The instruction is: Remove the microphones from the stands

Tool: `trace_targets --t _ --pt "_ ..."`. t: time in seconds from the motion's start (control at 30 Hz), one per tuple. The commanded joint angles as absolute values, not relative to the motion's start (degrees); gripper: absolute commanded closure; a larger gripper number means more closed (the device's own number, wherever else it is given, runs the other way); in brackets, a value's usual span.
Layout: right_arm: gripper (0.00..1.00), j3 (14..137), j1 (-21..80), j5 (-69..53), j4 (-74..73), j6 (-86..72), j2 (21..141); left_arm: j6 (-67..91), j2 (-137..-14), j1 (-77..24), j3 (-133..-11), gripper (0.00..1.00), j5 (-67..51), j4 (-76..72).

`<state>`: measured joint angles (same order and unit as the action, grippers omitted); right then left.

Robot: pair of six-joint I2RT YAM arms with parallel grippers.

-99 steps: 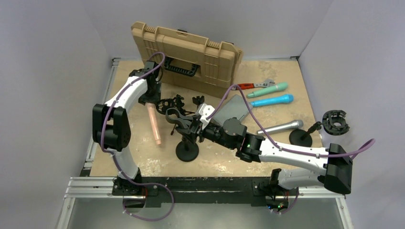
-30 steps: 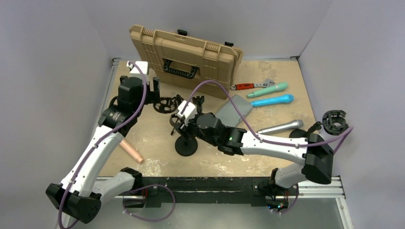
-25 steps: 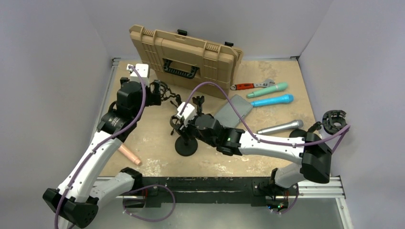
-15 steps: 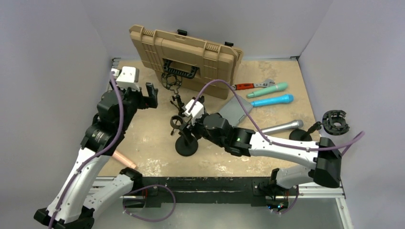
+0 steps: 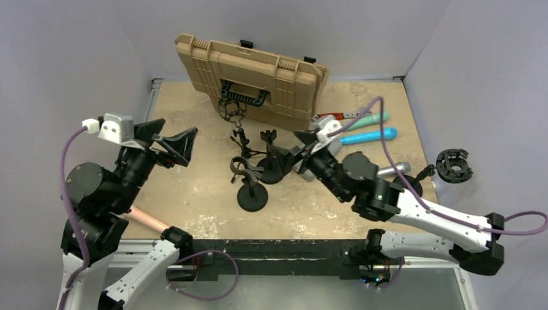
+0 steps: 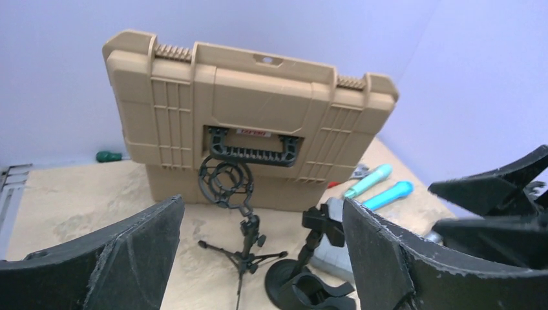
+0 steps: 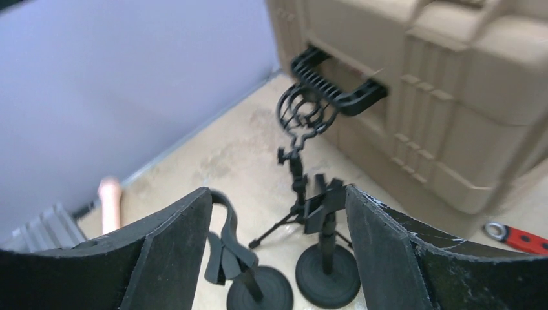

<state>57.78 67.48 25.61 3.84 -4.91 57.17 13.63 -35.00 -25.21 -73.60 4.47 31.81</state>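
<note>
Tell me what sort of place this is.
Probably a robot lab test cell: plain walls box in a small tabletop, an aluminium rail edges it, and staged props lie about: a tan case, loose microphones.

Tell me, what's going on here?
Two robot arms are meant to take a microphone off its stand. Right now both hover above the table, left gripper and right gripper open, holding nothing. The front stand, back stand and tripod are all bare, and a pink microphone lies on the table by the left arm.
</note>
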Motion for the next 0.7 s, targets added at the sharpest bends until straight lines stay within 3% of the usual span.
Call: trace_targets --t 0.0,0.33,0.67 --pt "0.26 59.1 67.4 38.0 6.5 -5.6 49.3 16.0 -32.3 -25.4 -76.4 0.10 1.2 29.6" --pt "0.26 61.7 67.4 52.7 5.2 -0.3 39.4 14.9 -26.0 -25.5 -78.5 0.10 0.3 24.6" --pt "0.24 64.7 67.4 53.7 6.9 5.3 33.8 11.7 -20.4 -25.4 -78.5 0.09 3.6 22.6"
